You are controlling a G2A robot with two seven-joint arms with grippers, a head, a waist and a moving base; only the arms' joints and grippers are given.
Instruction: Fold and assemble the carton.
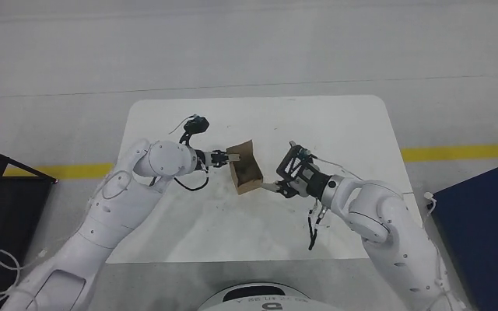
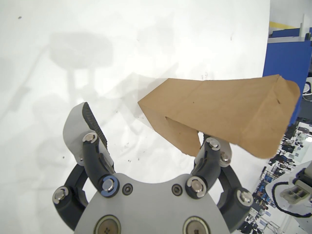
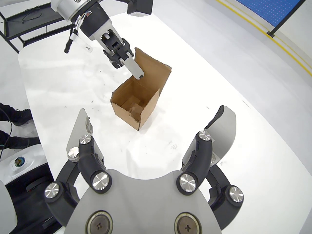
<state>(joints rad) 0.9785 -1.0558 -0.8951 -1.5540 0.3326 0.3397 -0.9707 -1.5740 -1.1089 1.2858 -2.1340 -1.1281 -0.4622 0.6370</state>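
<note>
Sitting upright mid-frame in the top view on the white rounded surface [image 1: 342, 132], the small brown cardboard carton [image 1: 245, 167] has its top open, with one tall flap sticking up. Left hand [image 1: 222, 158] is spread wide, one finger [image 3: 135, 70] poking over the rim by that flap. Right hand [image 1: 273, 185] is released too, just beside the carton's lower right corner.

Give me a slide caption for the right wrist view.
Open right pincer faces the open-topped carton; left pincer at its raised flap.
</note>
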